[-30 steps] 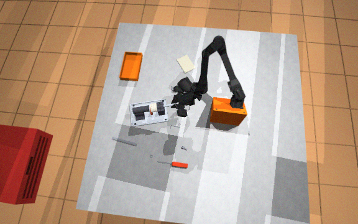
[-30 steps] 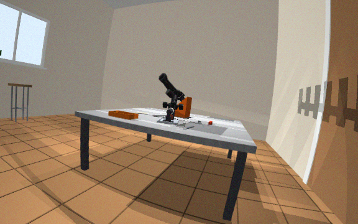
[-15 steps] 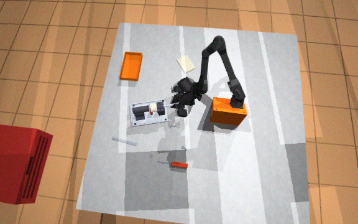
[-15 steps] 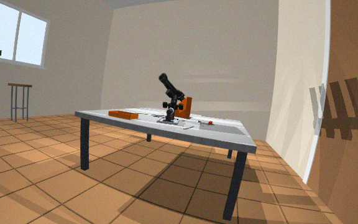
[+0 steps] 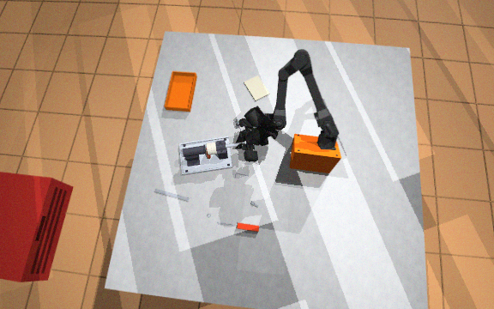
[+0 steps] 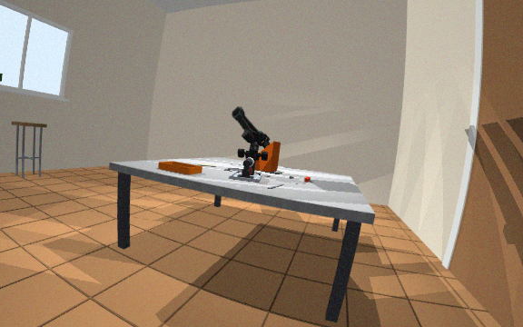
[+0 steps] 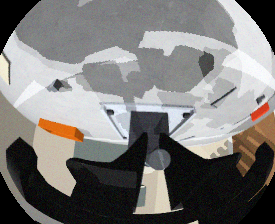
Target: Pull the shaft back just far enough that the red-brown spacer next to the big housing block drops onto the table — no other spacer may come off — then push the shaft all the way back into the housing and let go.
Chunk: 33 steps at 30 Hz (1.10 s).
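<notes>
The pale base plate [image 5: 183, 166] [image 7: 120, 106] carries the dark big housing block [image 5: 193, 151] at its left and a smaller dark block [image 5: 221, 150] [image 7: 148, 125] at its right. Cream spacers [image 5: 211, 148] sit on the shaft line between them; their count is unclear. A small patch of the red-brown spacer [image 5: 208, 156] shows below the shaft line beside the cream ones, off the shaft; its rest is hidden. The grey shaft [image 5: 232, 146] sticks out to the right. My gripper [image 5: 239, 146] [image 7: 153, 136] is shut on its outer end, whose round face shows in the wrist view.
An orange tray [image 5: 180, 91] [image 6: 180, 168] and a cream pad [image 5: 256, 87] lie behind the plate. The orange box [image 5: 316, 160] [image 6: 271, 156] stands under the arm's base. A grey rod [image 5: 171, 195], a small bolt [image 5: 254, 203] and a red-handled tool [image 5: 248, 227] [image 7: 260, 111] lie in front.
</notes>
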{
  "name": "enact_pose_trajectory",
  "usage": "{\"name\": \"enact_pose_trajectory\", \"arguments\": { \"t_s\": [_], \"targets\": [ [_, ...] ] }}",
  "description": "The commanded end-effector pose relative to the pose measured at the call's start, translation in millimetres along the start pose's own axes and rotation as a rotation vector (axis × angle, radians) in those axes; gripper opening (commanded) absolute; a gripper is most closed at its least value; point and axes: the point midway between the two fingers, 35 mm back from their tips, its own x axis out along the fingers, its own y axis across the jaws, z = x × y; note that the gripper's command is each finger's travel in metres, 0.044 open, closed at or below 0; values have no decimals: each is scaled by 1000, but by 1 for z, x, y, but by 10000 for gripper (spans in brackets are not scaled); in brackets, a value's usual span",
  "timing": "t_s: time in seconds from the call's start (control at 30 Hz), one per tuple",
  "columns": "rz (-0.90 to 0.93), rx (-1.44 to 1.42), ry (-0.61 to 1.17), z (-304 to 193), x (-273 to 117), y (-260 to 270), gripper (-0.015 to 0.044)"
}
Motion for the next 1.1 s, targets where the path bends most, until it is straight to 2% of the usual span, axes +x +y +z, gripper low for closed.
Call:
{"name": "enact_pose_trajectory", "arguments": {
  "t_s": [0.0,1.07],
  "targets": [
    [-2,-3,0,-1,2,-1,0],
    [-2,-3,1,-10,10,-1,0]
  ]
}}
